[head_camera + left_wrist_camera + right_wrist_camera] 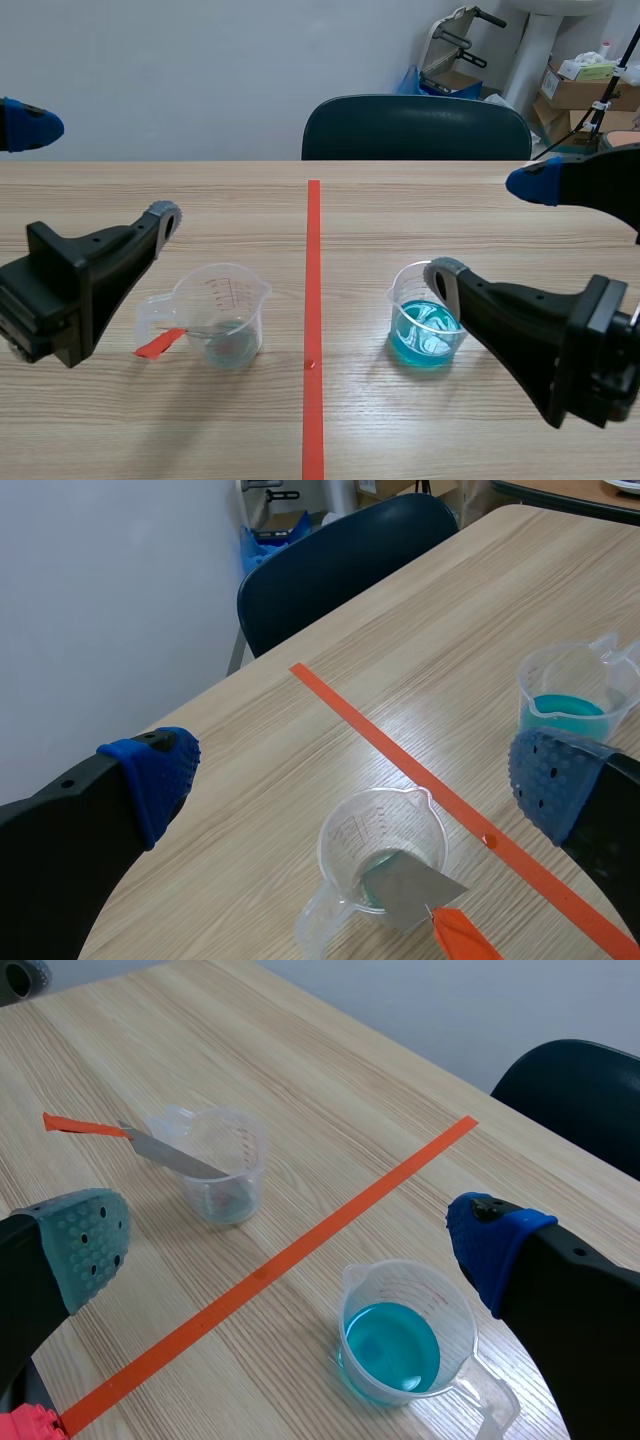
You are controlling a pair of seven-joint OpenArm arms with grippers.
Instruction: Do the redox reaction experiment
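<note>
Toward the table's point(470, 200) near edge, left of the tape line point(313, 300), a clear cup point(225, 310) is standing with a metal strip point(205, 329) leaning in it, the strip's orange end sticking out over the rim beside the handle. Right of the line, about as far from that edge, a second cup point(428, 320) is standing, blue liquid filling its lower part. The left gripper point(97, 170) is hovering spread wide, pinching nothing, with the clear cup ahead between its fingers. The right gripper point(488, 226) is hovering above the second cup, likewise spread wide and empty. A dark chair point(415, 128) is sitting at the far edge.
</note>
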